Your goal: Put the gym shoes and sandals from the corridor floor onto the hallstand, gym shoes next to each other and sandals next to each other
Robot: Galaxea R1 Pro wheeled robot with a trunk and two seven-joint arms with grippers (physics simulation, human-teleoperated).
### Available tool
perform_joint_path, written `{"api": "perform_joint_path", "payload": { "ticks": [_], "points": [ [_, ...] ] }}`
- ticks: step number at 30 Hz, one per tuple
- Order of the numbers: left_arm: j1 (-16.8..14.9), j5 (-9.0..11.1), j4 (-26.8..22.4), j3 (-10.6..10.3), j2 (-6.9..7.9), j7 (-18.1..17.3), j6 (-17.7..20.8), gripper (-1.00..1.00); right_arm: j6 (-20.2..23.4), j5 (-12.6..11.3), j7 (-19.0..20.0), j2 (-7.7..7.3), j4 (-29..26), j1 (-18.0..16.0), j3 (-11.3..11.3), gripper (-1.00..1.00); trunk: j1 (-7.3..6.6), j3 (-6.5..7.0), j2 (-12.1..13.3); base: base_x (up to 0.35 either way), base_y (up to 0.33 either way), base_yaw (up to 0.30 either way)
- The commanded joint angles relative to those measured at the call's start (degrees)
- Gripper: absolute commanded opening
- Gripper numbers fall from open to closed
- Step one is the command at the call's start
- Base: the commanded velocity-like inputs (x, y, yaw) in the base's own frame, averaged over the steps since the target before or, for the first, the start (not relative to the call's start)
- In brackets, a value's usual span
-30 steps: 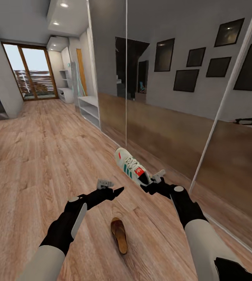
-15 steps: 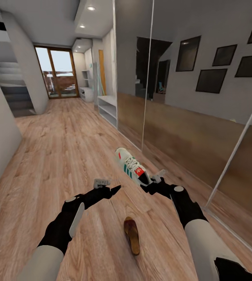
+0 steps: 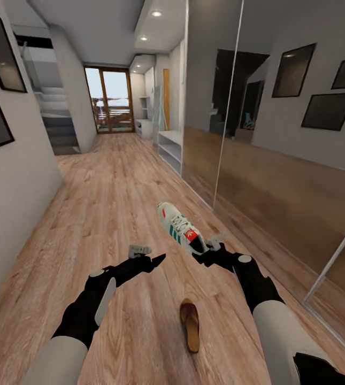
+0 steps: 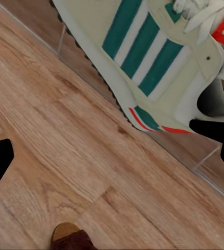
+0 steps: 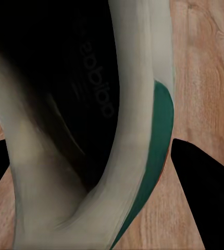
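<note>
Head view: your right gripper is clamped on the heel collar of the white lace-up sneaker with green side stripes and red patches, carrying it toe-forward above the warm brown wood-plank floor. Holding it by the collar leaves the sole free, which should let you set it flat on a shelf. In the right wrist view the collar wall runs between the dark fingertips, so the hold looks secure.

Your left gripper hangs beside it with nothing held; whether its fingers are parted I cannot tell.

A flat brown sandal with a tan insole lies on the floor near you, between the arms (one for a later trip). The light grey two-tier shoe rack stands far down the corridor on the right, past the mirrored wardrobe doors.
</note>
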Motion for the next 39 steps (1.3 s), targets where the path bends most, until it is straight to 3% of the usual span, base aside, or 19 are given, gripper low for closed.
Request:
{"api": "perform_joint_path", "payload": {
  "ticks": [1, 13, 24, 30, 39],
  "points": [
    [-0.04, 0.55, -0.01, 0.07, -0.04, -0.10, 0.56, 1.00, 0.28, 0.20, 0.48, 0.07, -0.13, -0.02, -0.35, -1.00, -0.01, -0.06, -0.02, 0.000, -0.280, 0.297],
    [-0.04, 0.55, -0.03, 0.10, -0.04, -0.10, 0.56, 1.00, 0.29, 0.14, 0.39, 0.07, -0.13, -0.02, -0.38, -1.00, -0.01, -0.06, -0.02, 0.000, -0.285, 0.280],
    [-0.04, 0.55, -0.05, 0.10, -0.04, -0.10, 0.56, 1.00, 0.30, 0.11, 0.30, -0.01, -0.13, -0.01, -0.44, -1.00, -0.01, -0.06, -0.02, 0.000, -0.286, 0.024],
    [1.28, -0.04, 1.88, -0.06, 1.91, 1.84, -1.38, 1.00, 0.39, -1.73, -1.59, -0.41, -1.86, -0.10, -2.42, -1.00, -0.01, -0.06, -0.02, 0.000, 0.000, 0.000],
    [3.34, 0.01, -1.02, 1.10, 4.81, -1.05, 1.51, 1.00, 0.47, 0.60, -0.25, -0.40, 0.11, -0.10, 0.62, -1.00, -0.01, -0.06, -0.02, 0.000, 0.000, 0.000]
  ]
}}
